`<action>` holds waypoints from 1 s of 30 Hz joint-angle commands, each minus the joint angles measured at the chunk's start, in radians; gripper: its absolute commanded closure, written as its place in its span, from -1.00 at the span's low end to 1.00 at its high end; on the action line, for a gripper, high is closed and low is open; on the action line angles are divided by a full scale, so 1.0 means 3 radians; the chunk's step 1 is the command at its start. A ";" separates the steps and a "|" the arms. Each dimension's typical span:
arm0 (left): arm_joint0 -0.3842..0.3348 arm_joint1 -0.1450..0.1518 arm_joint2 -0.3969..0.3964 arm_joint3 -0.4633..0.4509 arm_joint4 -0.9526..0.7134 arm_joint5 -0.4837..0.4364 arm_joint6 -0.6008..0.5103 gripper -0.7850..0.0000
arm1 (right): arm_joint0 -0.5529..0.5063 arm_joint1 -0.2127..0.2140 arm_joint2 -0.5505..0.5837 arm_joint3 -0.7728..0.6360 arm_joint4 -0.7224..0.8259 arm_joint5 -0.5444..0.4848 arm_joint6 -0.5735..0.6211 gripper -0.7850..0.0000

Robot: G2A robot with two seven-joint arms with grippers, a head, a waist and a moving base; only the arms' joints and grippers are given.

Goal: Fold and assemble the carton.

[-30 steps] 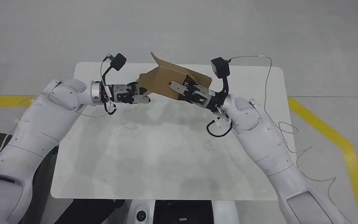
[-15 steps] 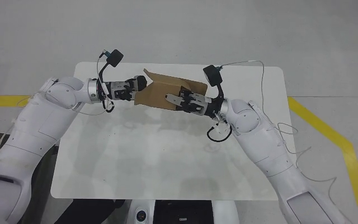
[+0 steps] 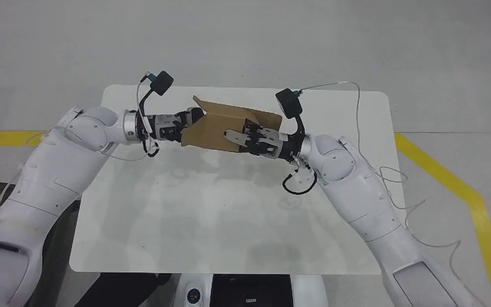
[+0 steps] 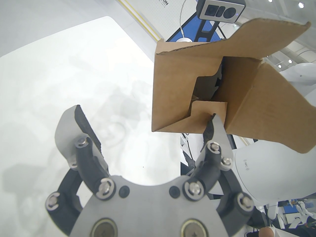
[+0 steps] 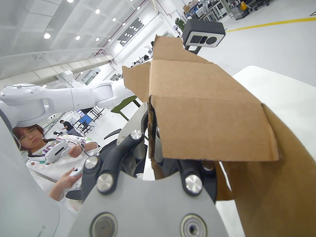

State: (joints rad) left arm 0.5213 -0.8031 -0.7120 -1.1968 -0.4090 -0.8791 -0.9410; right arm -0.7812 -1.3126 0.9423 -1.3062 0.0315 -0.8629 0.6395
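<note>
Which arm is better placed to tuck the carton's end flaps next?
Left, probably. The open left claw faces the carton's flapped end, one fingertip against a flap; the right claw is clamped on the carton, holding it up.

A: How many things do you count?
B: One carton (image 3: pixel 222 127), and one table (image 3: pixel 230 230).
A: And at the arm ends?
B: Two in all: one left gripper (image 4: pixel 147 114), one right gripper (image 3: pixel 234 138).

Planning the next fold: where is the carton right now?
Top view: the carton is held over the table's far middle, gripped by the right gripper, with the open left gripper touching its other end.
</note>
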 commanded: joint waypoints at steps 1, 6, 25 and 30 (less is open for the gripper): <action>0.0002 0.0004 0.0003 -0.0005 -0.0003 0.0001 -0.0001 -1.00 | -0.0001 0.0000 0.0001 -0.0004 -0.0006 0.0006 -0.0005 1.00; -0.0001 0.0011 0.0012 -0.0014 -0.0002 0.0006 -0.0006 -1.00 | 0.0000 -0.0003 -0.0010 -0.0010 -0.0014 0.0014 -0.0026 1.00; -0.0096 0.0015 -0.0033 0.0207 -0.0119 -0.0025 0.0025 -1.00 | -0.0010 0.0000 -0.0013 0.0027 -0.0041 0.0009 -0.0023 1.00; -0.0146 -0.0004 -0.0071 0.0356 -0.0211 -0.0009 0.0009 -1.00 | -0.0051 0.0009 -0.0061 0.0000 0.0020 -0.0025 0.0117 1.00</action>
State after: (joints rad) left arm 0.4811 -0.8025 -0.7317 -1.1002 -0.4701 -0.8833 -0.9367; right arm -0.7938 -1.3104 0.9315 -1.3035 0.0269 -0.8643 0.6534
